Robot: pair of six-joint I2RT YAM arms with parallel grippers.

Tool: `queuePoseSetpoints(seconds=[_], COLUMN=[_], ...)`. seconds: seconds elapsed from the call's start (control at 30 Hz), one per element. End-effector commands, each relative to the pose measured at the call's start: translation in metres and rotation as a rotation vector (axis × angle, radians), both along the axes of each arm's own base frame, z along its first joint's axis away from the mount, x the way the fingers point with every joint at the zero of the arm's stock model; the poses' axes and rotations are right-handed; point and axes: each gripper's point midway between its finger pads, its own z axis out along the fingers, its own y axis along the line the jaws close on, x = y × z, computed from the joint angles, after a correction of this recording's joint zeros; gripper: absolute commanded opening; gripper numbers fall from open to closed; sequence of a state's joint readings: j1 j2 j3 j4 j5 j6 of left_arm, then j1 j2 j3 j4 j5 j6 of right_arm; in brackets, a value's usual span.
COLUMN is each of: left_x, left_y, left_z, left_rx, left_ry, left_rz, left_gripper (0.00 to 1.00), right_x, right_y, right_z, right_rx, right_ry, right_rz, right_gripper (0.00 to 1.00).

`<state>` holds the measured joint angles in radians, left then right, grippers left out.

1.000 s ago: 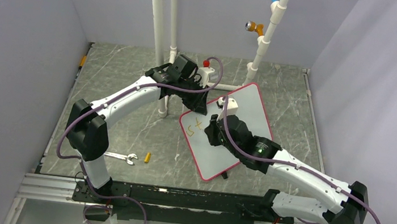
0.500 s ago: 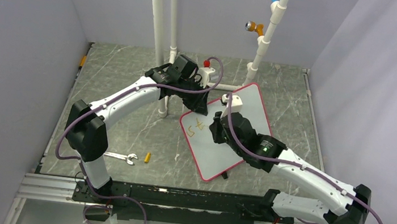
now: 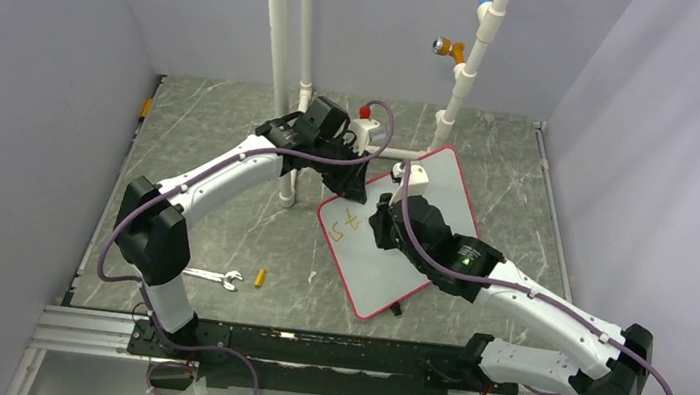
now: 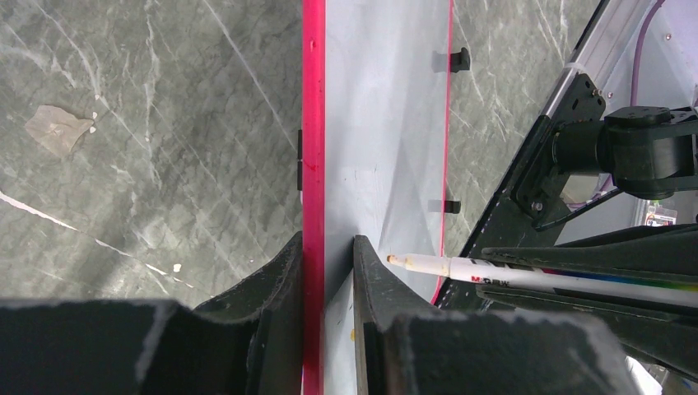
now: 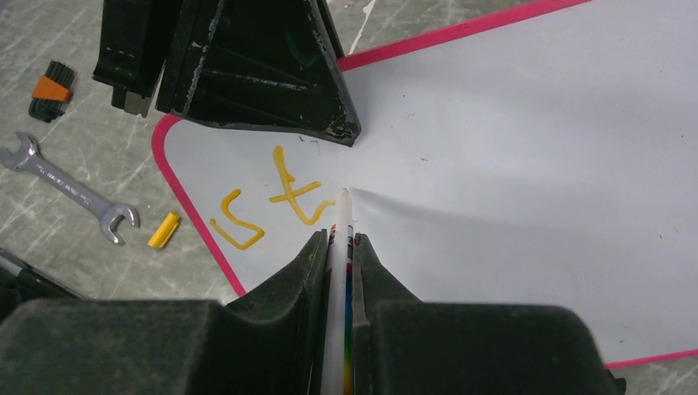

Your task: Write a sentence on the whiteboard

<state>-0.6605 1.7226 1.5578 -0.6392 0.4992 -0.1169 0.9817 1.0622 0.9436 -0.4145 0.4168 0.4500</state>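
The whiteboard is white with a red-pink rim and lies tilted in the middle of the table. My left gripper is shut on its far-left edge, one finger on each side of the rim. My right gripper is shut on a white marker, which points down at the board. Its tip meets the surface just right of the sentence, which reads "st" in orange-yellow. From the left wrist, the marker crosses in from the right.
A wrench and a yellow marker cap lie left of the board. A black and orange hex-key set lies further back. White pipes stand behind, and another pipe stands at the back right. Two black clips jut from the board's edge.
My right gripper has shifted slightly toward the board's far side with the marker, and the "t" now shows more fully. The left gripper and the board have not moved.
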Motion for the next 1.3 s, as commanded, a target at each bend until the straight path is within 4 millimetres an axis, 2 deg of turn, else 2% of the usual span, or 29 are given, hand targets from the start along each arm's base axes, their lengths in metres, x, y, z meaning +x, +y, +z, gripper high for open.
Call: queuePoseSetpoints(seconds=[0.0,0.33,0.57,0.77,1.27], left_x=[0.006,0.006,0.006,0.006,0.006], left_y=[0.001,0.001,0.001,0.001,0.001], left_z=[0.026,0.026,0.025,0.024,0.024], left_rx=[-0.027,-0.027,-0.025,-0.024,-0.023], left_ry=[-0.117,-0.116,-0.114,-0.114,-0.111], left_rz=[-0.003,-0.006,-0.008,-0.006,-0.010], left_gripper=[0.00,0.00,0.00,0.00,0.00], right_x=[0.010,0.015,0.017,0.024,0.029], right_y=[0.007,0.006,-0.007,-0.018,0.007], right_z=[0.020,0.005,-0.004,-0.001,0.021], right_rx=[0.059,0.048,0.024,0.017,0.073], right_ry=[-0.048,-0.021,-0.011,-0.018,-0.043], right_rz=[-0.012,-0.019,-0.061,-0.093,-0.012], right_gripper=[0.00,0.00,0.00,0.00,0.00])
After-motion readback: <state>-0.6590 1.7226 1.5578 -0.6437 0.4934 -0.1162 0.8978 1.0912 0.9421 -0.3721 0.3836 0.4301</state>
